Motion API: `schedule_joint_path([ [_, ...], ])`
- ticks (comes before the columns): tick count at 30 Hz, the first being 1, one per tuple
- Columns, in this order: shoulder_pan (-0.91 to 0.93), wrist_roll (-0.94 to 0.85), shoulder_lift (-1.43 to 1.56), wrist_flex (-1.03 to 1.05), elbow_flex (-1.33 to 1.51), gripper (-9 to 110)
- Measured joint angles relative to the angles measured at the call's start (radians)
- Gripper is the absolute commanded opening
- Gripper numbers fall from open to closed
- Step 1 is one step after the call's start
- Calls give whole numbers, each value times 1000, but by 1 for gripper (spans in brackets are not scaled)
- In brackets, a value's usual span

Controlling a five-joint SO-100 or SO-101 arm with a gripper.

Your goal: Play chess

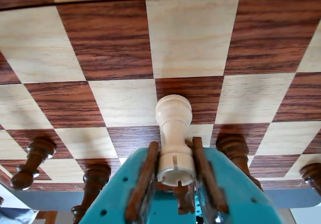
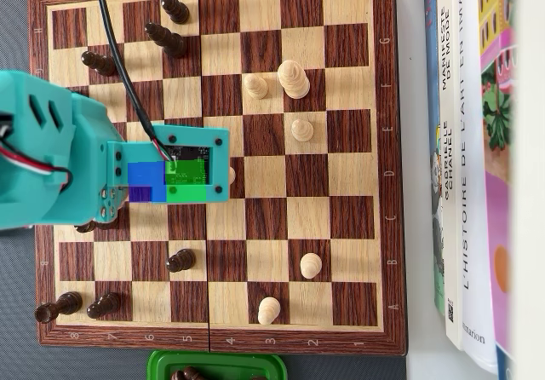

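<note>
I saw a wooden chessboard (image 2: 341, 99) with dark and light squares lying flat. One cream piece (image 1: 174, 133), with a notched head and a round base, was clamped between the wood-lined fingers (image 1: 142, 181) and lifted above the board. In the overhead view, six other light pieces (image 2: 293, 79) stood on the right half, and dark pieces (image 2: 164, 37) stood along the left side.

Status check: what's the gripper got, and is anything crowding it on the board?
Gripper shut on light rook. Rook over the chessboard; contact with it unclear. Dark pieces close on both sides of the fingers.
</note>
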Motion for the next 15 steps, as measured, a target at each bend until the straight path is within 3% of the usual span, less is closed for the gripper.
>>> schedule_joint_path([
  [15, 0, -2, 40, 0, -44, 10],
])
